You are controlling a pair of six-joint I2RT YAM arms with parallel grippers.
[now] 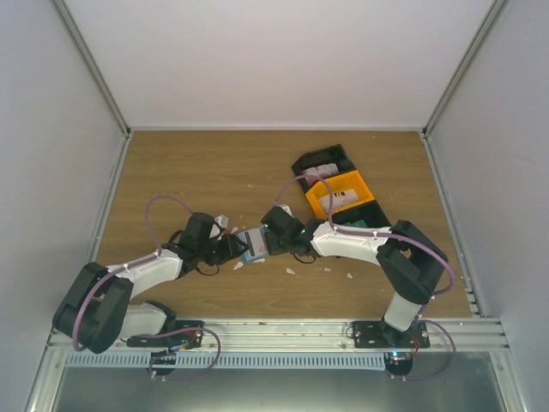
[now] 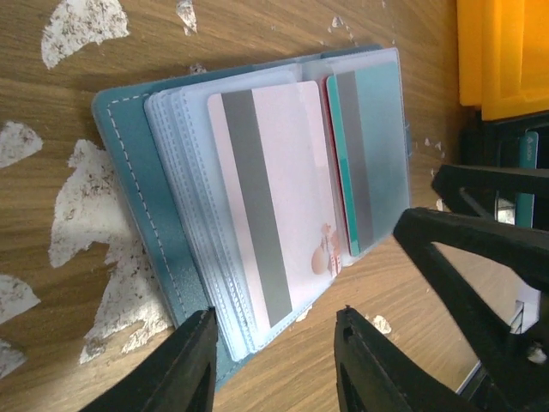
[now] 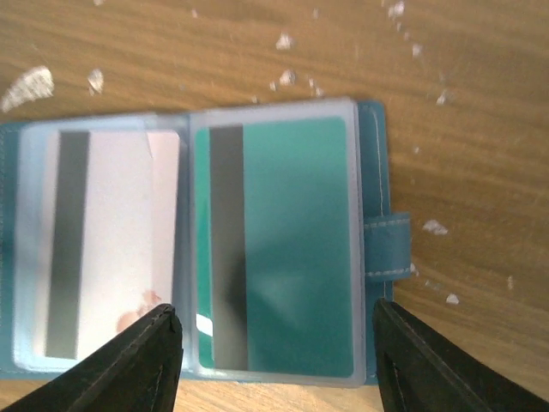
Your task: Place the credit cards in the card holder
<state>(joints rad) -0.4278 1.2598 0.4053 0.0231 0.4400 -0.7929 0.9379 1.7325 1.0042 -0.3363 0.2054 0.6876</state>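
The blue card holder lies open on the table between my two grippers. In the left wrist view its cover carries a stack of clear sleeves, and a white credit card with a grey stripe and a red patch sits in the top one. A teal card fills the facing sleeve. My left gripper is open, its fingers either side of the holder's near corner. The right wrist view shows the white card, the teal card and the holder's strap. My right gripper is open over the teal card's page.
A black bin and an orange bin with white items stand at the back right, behind the right arm. The orange bin's wall shows beyond the holder. White worn patches mark the wooden table.
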